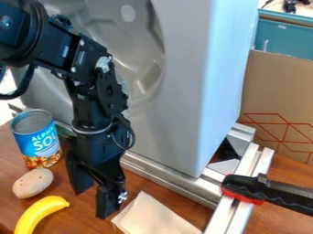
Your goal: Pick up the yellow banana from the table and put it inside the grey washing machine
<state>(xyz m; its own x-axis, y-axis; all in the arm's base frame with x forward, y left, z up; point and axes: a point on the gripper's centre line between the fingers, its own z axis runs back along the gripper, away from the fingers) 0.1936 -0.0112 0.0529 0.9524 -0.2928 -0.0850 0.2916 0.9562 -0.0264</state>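
Note:
The black gripper (94,194) hangs low over the wooden table, left of centre, its two fingers apart with nothing visible between them. To its left lies a pale brown potato (33,183). A blue soup can (37,139) stands upright behind the potato, near the metal rail. In the lower left corner, a yellow banana (39,213) rests in front of the potato, its tip pointing towards the gripper. A beige cloth or paper (154,216) lies flat to the right of the gripper.
A large grey appliance-like body (192,91) stands behind the gripper, with metal rails (165,177) along its base. A black and red clamp handle (243,188) juts in at the right. Behind it is a cardboard box (278,100).

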